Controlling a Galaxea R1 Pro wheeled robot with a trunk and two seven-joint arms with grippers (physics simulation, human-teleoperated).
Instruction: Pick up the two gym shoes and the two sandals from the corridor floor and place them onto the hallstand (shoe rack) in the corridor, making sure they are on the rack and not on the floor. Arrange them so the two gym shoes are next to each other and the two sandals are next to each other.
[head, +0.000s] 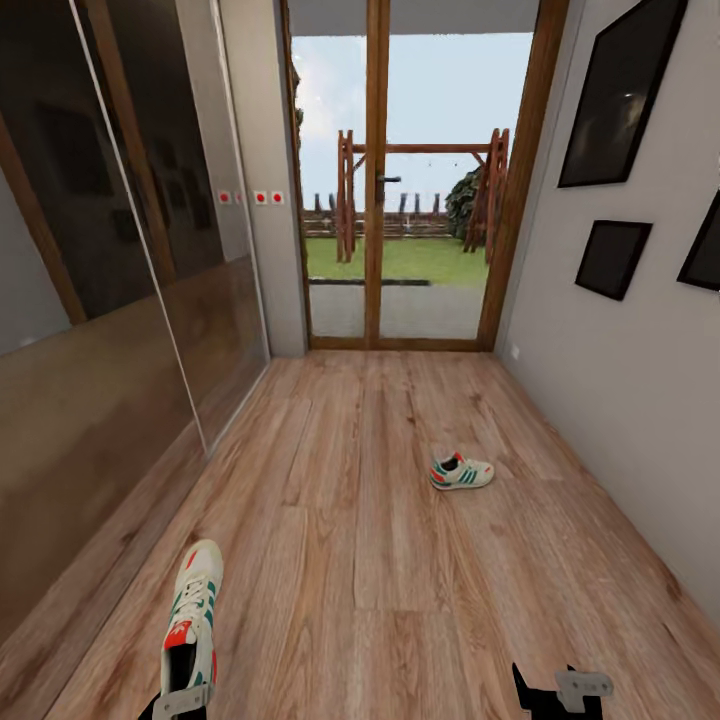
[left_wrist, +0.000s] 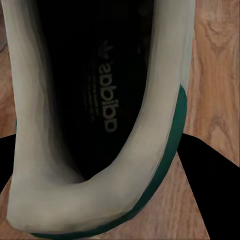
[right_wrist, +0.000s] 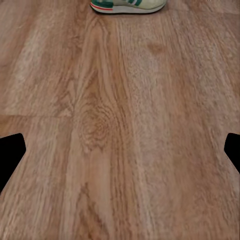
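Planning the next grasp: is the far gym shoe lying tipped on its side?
No, the far gym shoe stands upright on its sole on the corridor floor.

The corridor has a wood-plank floor (head: 380, 560) with visible grain. A glazed double door (head: 378, 190) in a wooden frame closes the far end, admitting daylight. Dark glossy panels (head: 110, 250), possibly wardrobe doors, line one side. Three dark frames (head: 622, 90) hang on the opposite grey wall (head: 600, 400).
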